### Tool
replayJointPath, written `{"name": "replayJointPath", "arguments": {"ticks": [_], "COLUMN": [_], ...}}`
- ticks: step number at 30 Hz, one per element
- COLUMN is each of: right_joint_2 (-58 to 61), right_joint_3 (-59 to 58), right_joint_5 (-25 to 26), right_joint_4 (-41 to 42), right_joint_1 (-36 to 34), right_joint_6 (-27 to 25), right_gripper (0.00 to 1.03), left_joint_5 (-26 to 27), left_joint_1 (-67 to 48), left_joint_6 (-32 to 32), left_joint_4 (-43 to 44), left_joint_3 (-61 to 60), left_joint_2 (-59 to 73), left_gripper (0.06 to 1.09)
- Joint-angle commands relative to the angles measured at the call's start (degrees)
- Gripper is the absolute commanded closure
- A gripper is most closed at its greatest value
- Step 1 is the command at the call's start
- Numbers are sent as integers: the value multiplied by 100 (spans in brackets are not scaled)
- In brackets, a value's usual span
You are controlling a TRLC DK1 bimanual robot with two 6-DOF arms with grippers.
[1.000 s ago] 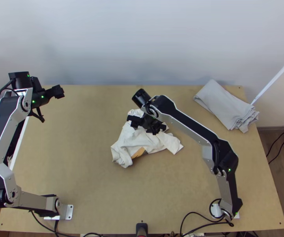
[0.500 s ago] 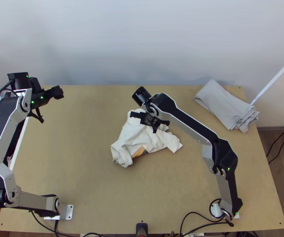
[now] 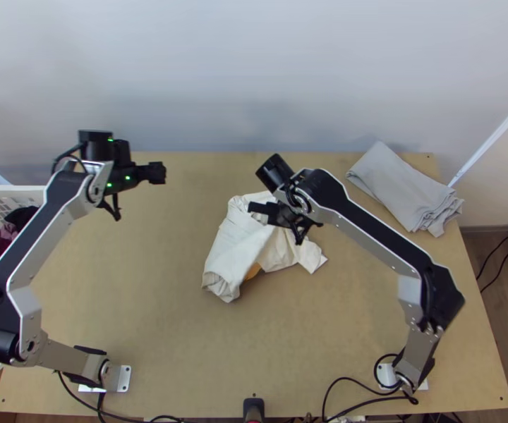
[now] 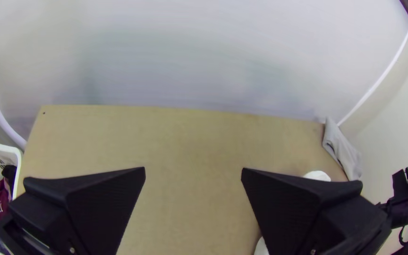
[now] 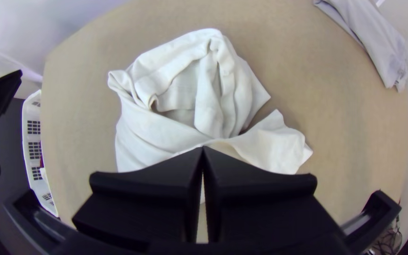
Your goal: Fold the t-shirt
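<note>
Right black flat-fingered pincer (image 5: 203,148): pinching bunched white cloth t-shirt (image 5: 152,134). Left black flat-fingered pincer (image 4: 193,170): spread; best grip opposite edge before stretching.

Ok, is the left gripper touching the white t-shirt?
Apart. The top view plainly shows bare table between the left gripper and the white t-shirt.

Part of white t-shirt (image 3: 236,243) hidden beneath right gripper (image 3: 293,227); gripped bit can't be made out. Laundry basket (image 3: 0,192) cut off at top view's left edge, partly behind left arm (image 3: 37,243). Grey cloth (image 5: 369,28) cropped in right wrist view.
</note>
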Motion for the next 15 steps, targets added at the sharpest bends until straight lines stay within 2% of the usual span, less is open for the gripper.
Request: {"name": "replayJointPath", "arguments": {"ticks": [1, 10, 15], "right_joint_2": [-432, -1135, -1311], "right_joint_3": [-363, -1321, -1593], "right_joint_5": [48, 39, 48], "right_joint_4": [-20, -20, -11], "right_joint_1": [71, 71, 35], "right_joint_6": [-75, -251, -269], "right_gripper": [100, 100, 100], "left_joint_5": [18, 18, 18], "left_joint_1": [-260, -1139, -1702], "left_joint_6": [-66, -57, -31], "left_joint_4": [62, 36, -263], "left_joint_3": [177, 748, 1275], "left_joint_2": [238, 941, 1504], "left_gripper": [10, 10, 10]}}
